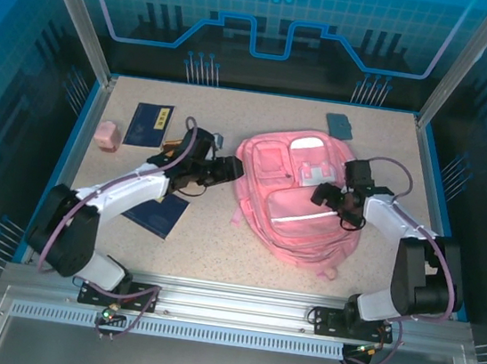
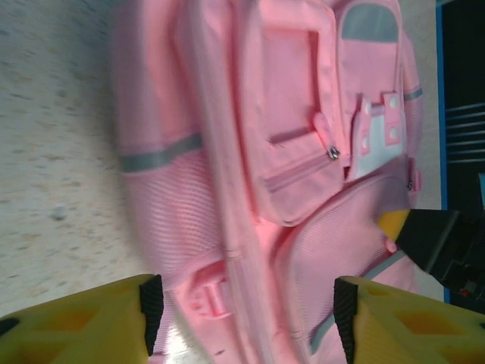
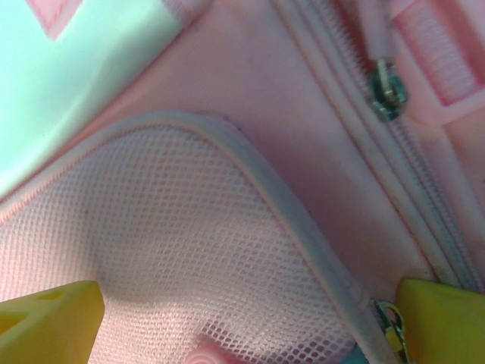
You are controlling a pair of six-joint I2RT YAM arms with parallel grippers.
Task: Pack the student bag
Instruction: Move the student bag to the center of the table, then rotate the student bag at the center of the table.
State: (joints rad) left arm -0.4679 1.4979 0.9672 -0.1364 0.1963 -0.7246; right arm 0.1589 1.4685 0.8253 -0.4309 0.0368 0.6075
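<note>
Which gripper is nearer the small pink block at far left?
Left. The left gripper is at the left edge of the student bag, right of the pink block; the right gripper is over the bag's right side, farther off.

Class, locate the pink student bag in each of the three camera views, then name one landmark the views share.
Top external: the student bag lies right of centre on the table, between the left tool and right tool.
Left wrist: centre and right, above the yellow fingers.
Right wrist: close up, its zip at upper right.
Shared landmark: its pale-trimmed mesh front pocket.
</note>
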